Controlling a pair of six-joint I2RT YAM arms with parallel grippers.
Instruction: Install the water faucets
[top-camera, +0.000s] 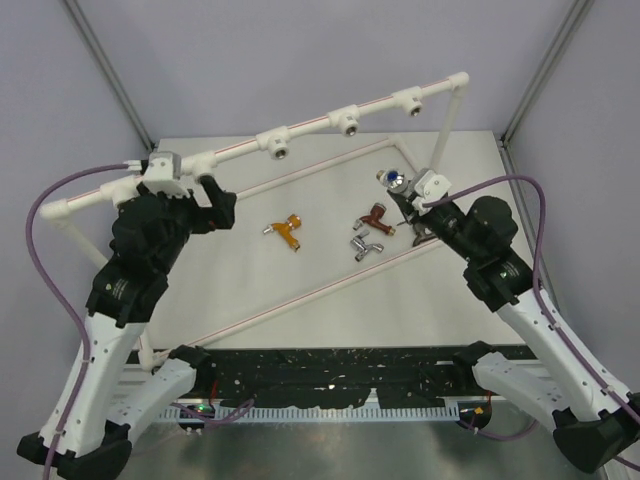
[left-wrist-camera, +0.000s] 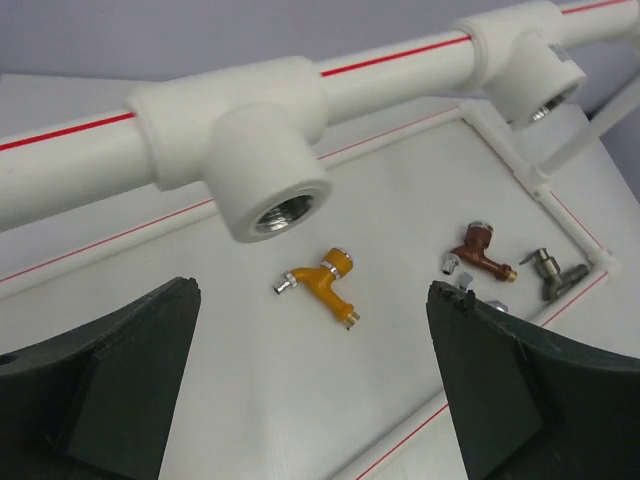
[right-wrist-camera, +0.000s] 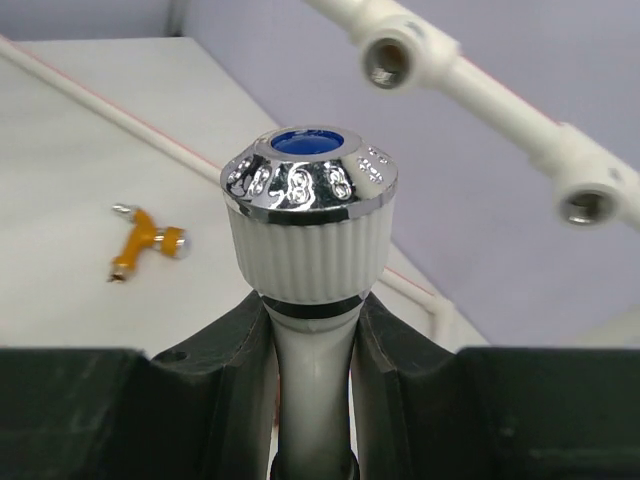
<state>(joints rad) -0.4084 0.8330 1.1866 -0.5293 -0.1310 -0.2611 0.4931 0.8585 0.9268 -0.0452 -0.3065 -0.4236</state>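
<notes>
My right gripper (top-camera: 408, 200) is shut on the white faucet (right-wrist-camera: 308, 215), gripping its stem below the ribbed knob with the chrome, blue-centred cap, and holds it above the table's right side. My left gripper (left-wrist-camera: 315, 298) is open and empty, just below a tee socket (left-wrist-camera: 270, 180) of the white pipe frame; in the top view it (top-camera: 208, 190) is at the frame's left end. The orange-gold faucet (top-camera: 288, 231) lies mid-table and also shows in the left wrist view (left-wrist-camera: 325, 283). The copper-brown faucet (left-wrist-camera: 480, 250) and bronze-grey faucet (left-wrist-camera: 555, 270) lie to its right. The chrome faucet (top-camera: 365, 245) lies near them.
The raised pipe rail (top-camera: 310, 133) crosses the back with several tee sockets facing forward; two show in the right wrist view, one nearer (right-wrist-camera: 390, 60) and one farther right (right-wrist-camera: 590, 205). The frame's floor pipes (top-camera: 300, 300) run diagonally on the table. Purple cables loop beside both arms.
</notes>
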